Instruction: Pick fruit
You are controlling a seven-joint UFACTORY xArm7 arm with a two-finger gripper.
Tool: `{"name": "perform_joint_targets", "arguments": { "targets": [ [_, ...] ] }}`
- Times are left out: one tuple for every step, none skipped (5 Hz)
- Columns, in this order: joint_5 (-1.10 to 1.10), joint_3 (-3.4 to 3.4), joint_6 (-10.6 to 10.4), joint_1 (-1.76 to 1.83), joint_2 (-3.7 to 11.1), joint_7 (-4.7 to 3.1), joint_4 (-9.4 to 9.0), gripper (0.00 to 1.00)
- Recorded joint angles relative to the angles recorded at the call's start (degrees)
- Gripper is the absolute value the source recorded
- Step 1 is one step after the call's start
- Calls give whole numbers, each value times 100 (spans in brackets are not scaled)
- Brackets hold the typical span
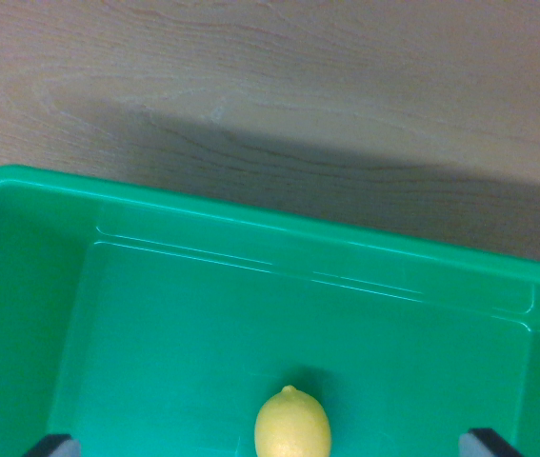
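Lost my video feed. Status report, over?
Gripper open, fingertips at the wrist view's bottom corners, holding nothing. Lemon on the green bin floor, between the fingers. Nothing in the way.

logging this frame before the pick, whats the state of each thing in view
lemon: lying on the bin floor, whole, not gripped, cut off by the bottom edge of the wrist view
green bin: upright on the table, open-topped, holding only the lemon as far as shown
gripper: open, one fingertip either side of the lemon, neither touching it
wooden table: bare where visible, shadowed beside the bin
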Motion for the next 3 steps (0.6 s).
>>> {"name": "perform_joint_targets", "arguments": {
  "targets": [
    [0, 0, 0, 0, 0, 0, 0, 0],
    [-4, -4, -258, -9, 82, -68, -216, 0],
    [-4, -4, -258, -9, 82, -68, -216, 0]
  ]
}}
